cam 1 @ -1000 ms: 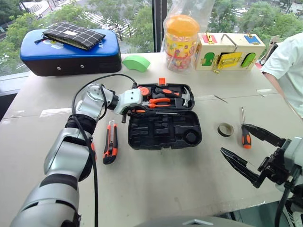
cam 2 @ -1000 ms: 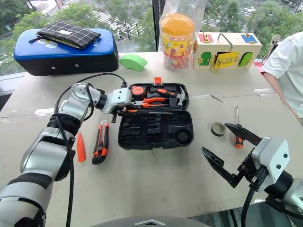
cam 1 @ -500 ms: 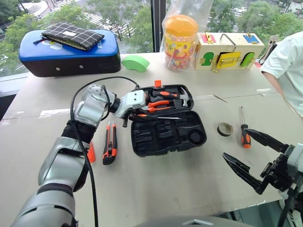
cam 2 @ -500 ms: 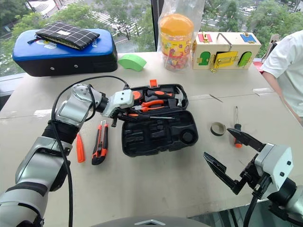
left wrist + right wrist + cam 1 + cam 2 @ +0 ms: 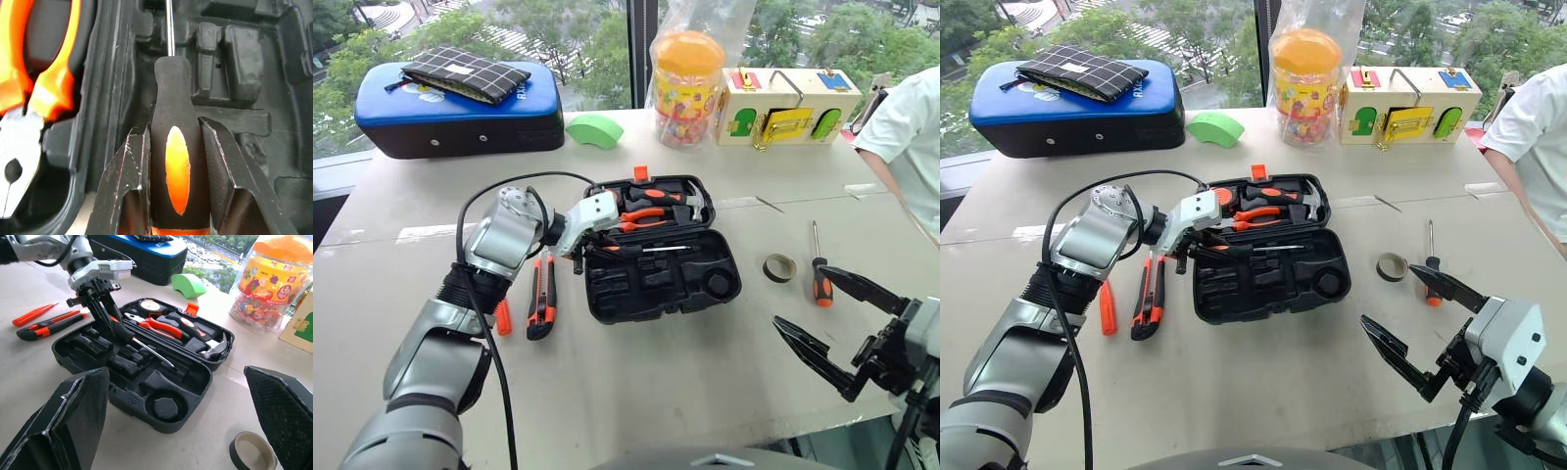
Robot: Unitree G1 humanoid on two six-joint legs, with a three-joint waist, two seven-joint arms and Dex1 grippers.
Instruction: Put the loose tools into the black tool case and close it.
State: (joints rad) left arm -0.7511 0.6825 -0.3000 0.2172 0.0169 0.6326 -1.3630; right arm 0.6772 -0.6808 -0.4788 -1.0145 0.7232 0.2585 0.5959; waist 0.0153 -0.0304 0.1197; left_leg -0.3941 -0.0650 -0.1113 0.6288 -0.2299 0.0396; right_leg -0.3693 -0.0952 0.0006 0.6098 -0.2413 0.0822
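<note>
Left gripper [image 5: 176,147] pinches screwdriver [image 5: 175,147] by fat handle over black tool case [image 5: 705,294], mid-table; rigid, light, grippy. Right gripper [image 5: 837,323] spread wide, empty

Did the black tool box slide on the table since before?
Yes. The black tool case swung, its right end moving toward the tape roll, which stayed put.

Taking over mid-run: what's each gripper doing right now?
Left gripper: shut on the black-and-orange screwdriver, over the open black tool case.
Right gripper: open, holding nothing.
</note>
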